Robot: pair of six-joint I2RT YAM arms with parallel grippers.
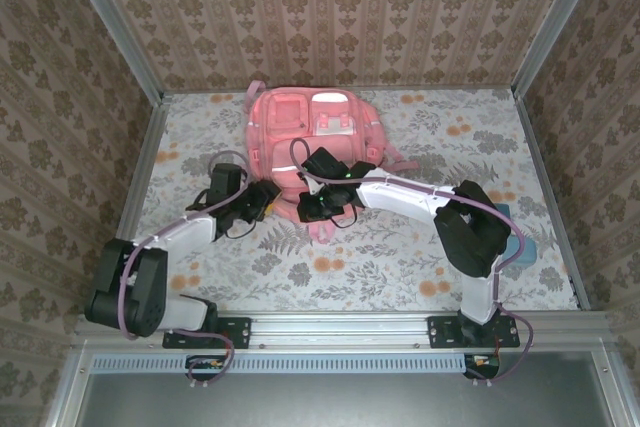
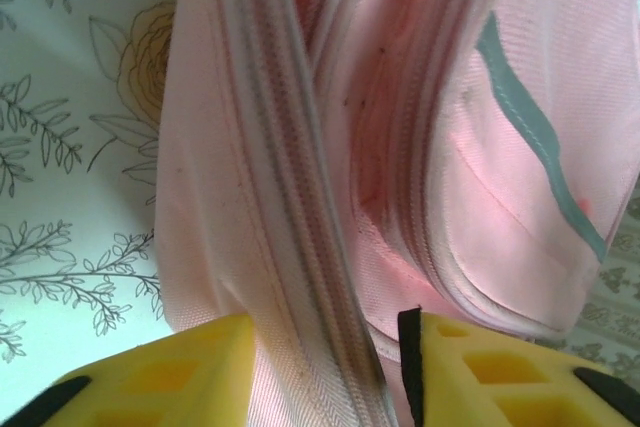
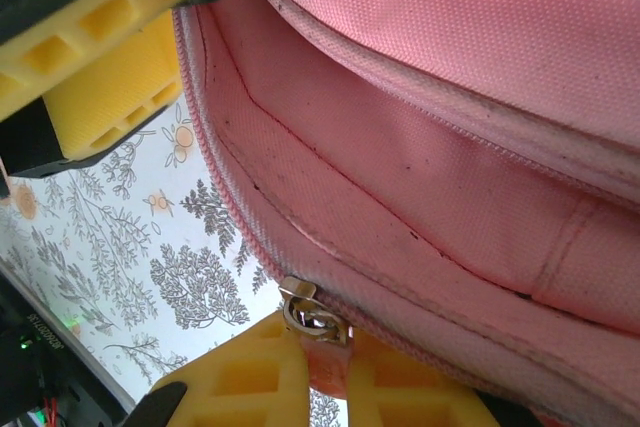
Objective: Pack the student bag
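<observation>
The student bag (image 1: 308,132), a large salmon-pink backpack, lies flat at the back middle of the table with its pockets facing up. My left gripper (image 1: 268,197) is at the bag's near left edge. In the left wrist view its yellow fingers (image 2: 328,322) straddle a fold of the bag's zipper band (image 2: 300,247), and fabric fills the gap. My right gripper (image 1: 316,209) is at the bag's near edge, shut (image 3: 328,352) on the pink pull tab (image 3: 335,372) of a metal zipper slider (image 3: 312,315). The left gripper's fingers (image 3: 105,62) show close by.
A teal case (image 1: 522,237) lies at the right, partly behind the right arm. Patterned walls with metal posts enclose the floral table (image 1: 420,247) on three sides. The arm bases sit on the rail (image 1: 340,327) at the near edge.
</observation>
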